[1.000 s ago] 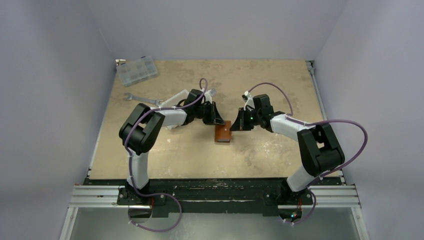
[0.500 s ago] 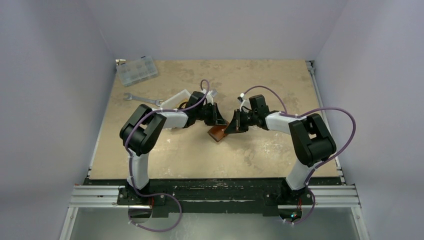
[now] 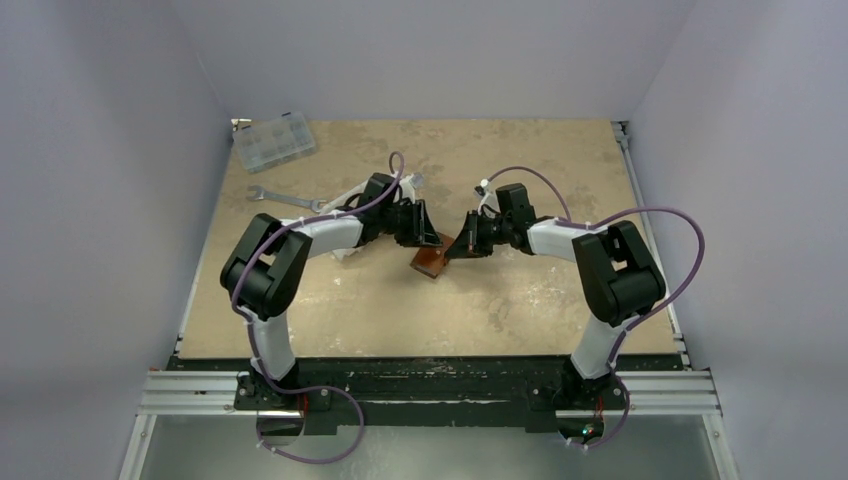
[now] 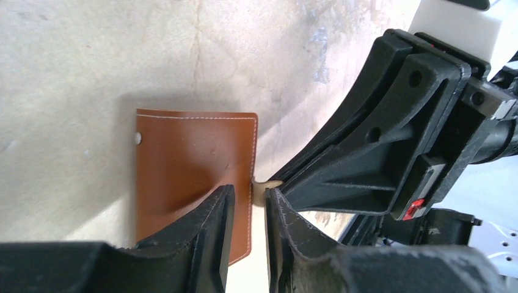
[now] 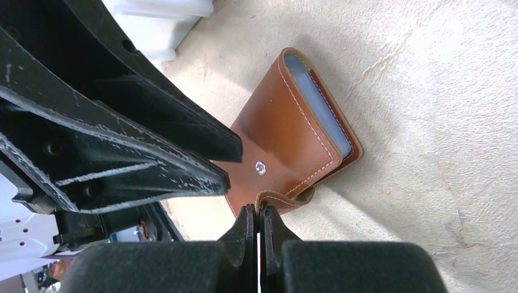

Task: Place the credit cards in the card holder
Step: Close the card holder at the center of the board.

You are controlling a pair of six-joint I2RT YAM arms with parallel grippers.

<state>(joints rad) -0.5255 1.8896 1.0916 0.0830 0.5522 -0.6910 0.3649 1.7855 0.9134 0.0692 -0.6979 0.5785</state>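
Note:
The brown leather card holder [image 3: 431,262] lies on the table between my two grippers, turned at an angle. In the right wrist view it [image 5: 287,131] is folded, snap stud [image 5: 260,168] facing up, with a pale grey-blue edge in its open end. I cannot tell if that edge is a card. My right gripper [image 5: 258,213] is shut on the curled leather flap at the holder's near corner. My left gripper [image 4: 249,207] hovers over the holder's edge [image 4: 183,159], jaws a narrow gap apart, gripping nothing. No loose credit cards are in view.
A white tray [image 3: 345,200] sits under my left arm and shows in the right wrist view [image 5: 159,24]. A silver wrench [image 3: 283,197] lies left of it. A clear compartmented box [image 3: 273,141] stands at the back left corner.
The left gripper has opened slightly and risen over the card holder. The right gripper has taken hold of its flap, and the holder has shifted left and turned at an angle.

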